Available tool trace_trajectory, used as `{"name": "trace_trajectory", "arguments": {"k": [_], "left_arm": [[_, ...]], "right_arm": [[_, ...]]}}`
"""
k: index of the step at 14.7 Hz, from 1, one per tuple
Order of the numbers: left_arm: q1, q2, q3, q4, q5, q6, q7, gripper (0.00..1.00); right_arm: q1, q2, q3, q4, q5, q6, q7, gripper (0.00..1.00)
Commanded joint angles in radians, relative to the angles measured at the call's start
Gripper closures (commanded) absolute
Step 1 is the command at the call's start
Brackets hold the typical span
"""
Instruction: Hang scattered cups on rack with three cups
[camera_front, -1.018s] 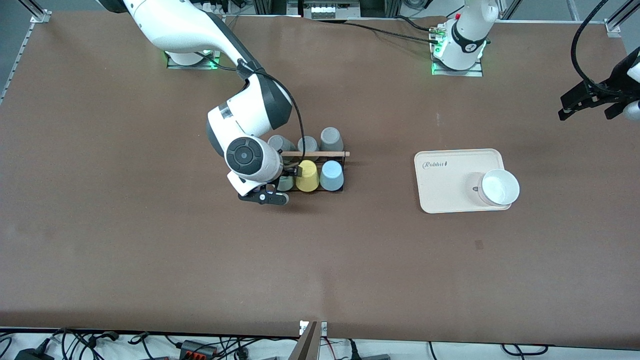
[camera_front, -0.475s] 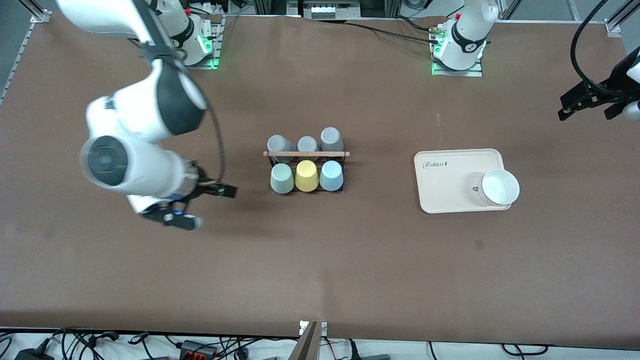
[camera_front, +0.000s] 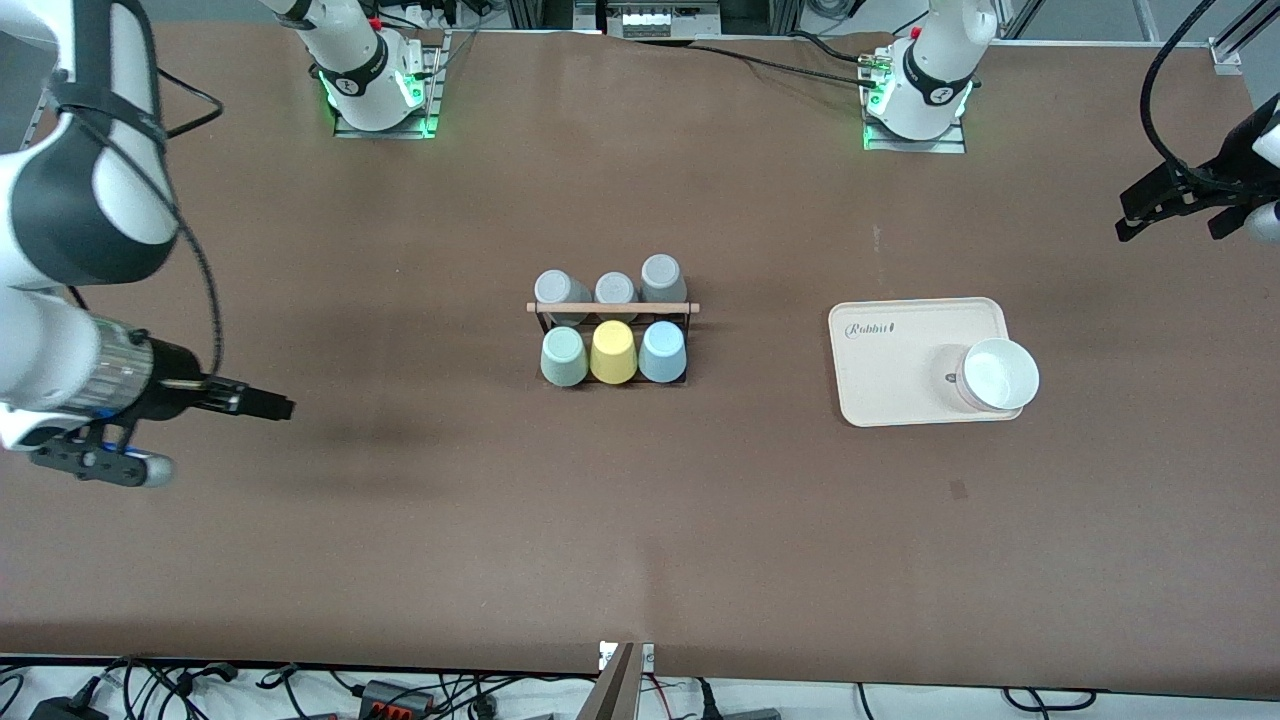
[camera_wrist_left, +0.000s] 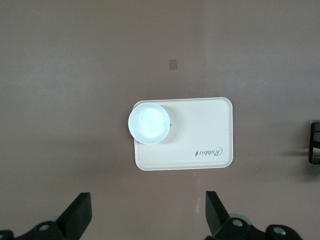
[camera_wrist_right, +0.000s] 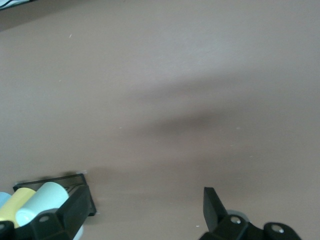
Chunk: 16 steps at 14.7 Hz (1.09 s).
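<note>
Matt plastic cups (camera_front: 613, 351), black wire rack (camera_front: 686, 345), wooden rod (camera_front: 612, 308)

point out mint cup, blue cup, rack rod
mint green cup (camera_front: 564, 357), front view, upturned base.
light blue cup (camera_front: 662, 351), front view, upturned base.
wooden rod (camera_front: 612, 307), front view, mid-length atop the rack.

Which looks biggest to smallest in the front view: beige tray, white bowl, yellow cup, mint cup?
1. beige tray
2. white bowl
3. yellow cup and mint cup: look alike in size, so no ranking between them.
</note>
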Motion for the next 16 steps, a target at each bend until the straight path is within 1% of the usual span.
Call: {"name": "trace_trajectory", "arguments": {"k": [1,2,3,5,7,9,12,14,16], "left_arm": [[-0.001,0.038,0.001,0.059,-0.015,-0.014,0.016,0.0],[-0.001,0.052,0.001,0.077,-0.017,-0.016,0.015,0.0],[-0.001,0.059,0.001,0.088,-0.017,-0.019,0.015,0.0],[-0.002,0.063,0.001,0.093,-0.017,-0.019,0.015,0.0],[-0.002,0.07,0.001,0.113,-0.017,-0.02,0.015,0.0],[-0.002,0.081,0.001,0.128,-0.018,-0.031,0.015,0.0],[-0.002,0.081,0.002,0.125,-0.018,-0.034,0.021,0.0],[-0.001,0.081,0.002,0.124,-0.018,-0.034,0.024,0.0],[-0.001,0.081,0.002,0.121,-0.017,-0.034,0.025,0.0]], "right_arm": [[-0.016,-0.068,-0.013,-0.026,-0.074,-0.017,-0.129,0.0],[-0.022,-0.097,-0.013,-0.057,-0.113,-0.009,-0.156,0.0],[-0.028,-0.133,-0.016,-0.103,-0.127,0.003,-0.186,0.0],[-0.063,-0.189,-0.016,-0.147,-0.13,0.032,-0.255,0.0],[-0.072,-0.228,-0.018,-0.192,-0.127,0.078,-0.291,0.0],[-0.072,-0.262,-0.021,-0.229,-0.132,0.082,-0.291,0.0],[-0.079,-0.302,-0.024,-0.275,-0.136,0.079,-0.303,0.0],[-0.079,-0.364,-0.024,-0.371,-0.136,0.101,-0.303,0.0],[-0.079,-0.461,-0.024,-0.521,-0.136,0.176,-0.305,0.0]]}}
